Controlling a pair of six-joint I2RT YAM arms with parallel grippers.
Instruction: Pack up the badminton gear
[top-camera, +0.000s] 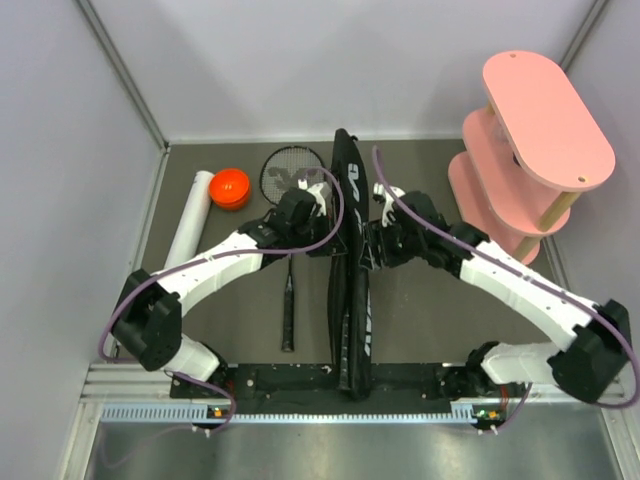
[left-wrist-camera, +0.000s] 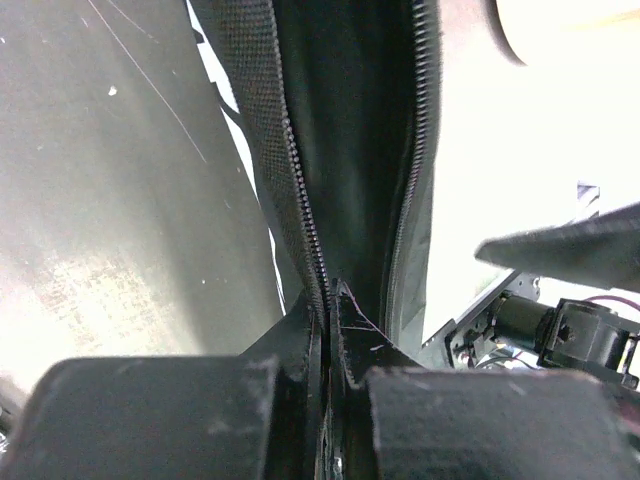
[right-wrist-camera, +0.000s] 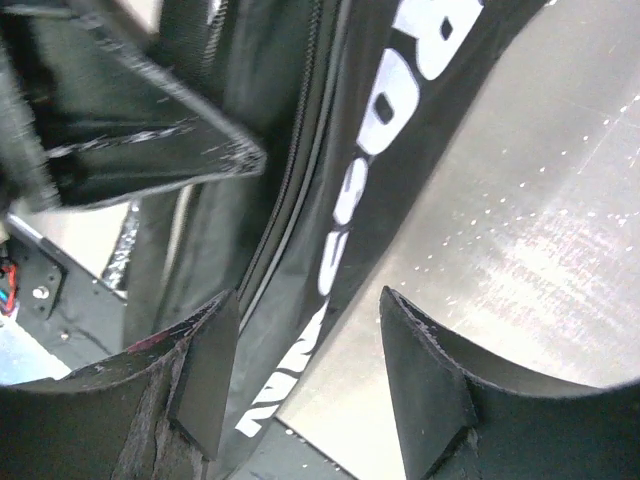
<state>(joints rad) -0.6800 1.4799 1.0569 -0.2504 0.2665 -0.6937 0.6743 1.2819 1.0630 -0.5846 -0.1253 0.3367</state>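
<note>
The black racket-shaped bag (top-camera: 350, 330) lies lengthwise down the middle of the table, and its zip is open along the top (left-wrist-camera: 350, 130). My left gripper (top-camera: 328, 232) is shut on the bag's left zipper edge (left-wrist-camera: 328, 300). On the bag's right side my right gripper (top-camera: 368, 245) is open, with the lettered bag wall (right-wrist-camera: 400, 100) under its left finger (right-wrist-camera: 210, 370) and nothing clamped. One black racket (top-camera: 290, 200) lies left of the bag. Further left are the white tube (top-camera: 188, 225) and an orange bowl (top-camera: 230, 188).
The pink tiered shelf (top-camera: 530, 140) stands at the back right. Grey walls close in the table on the left, back and right. Both arms meet over the bag's middle, with purple cables looping above them.
</note>
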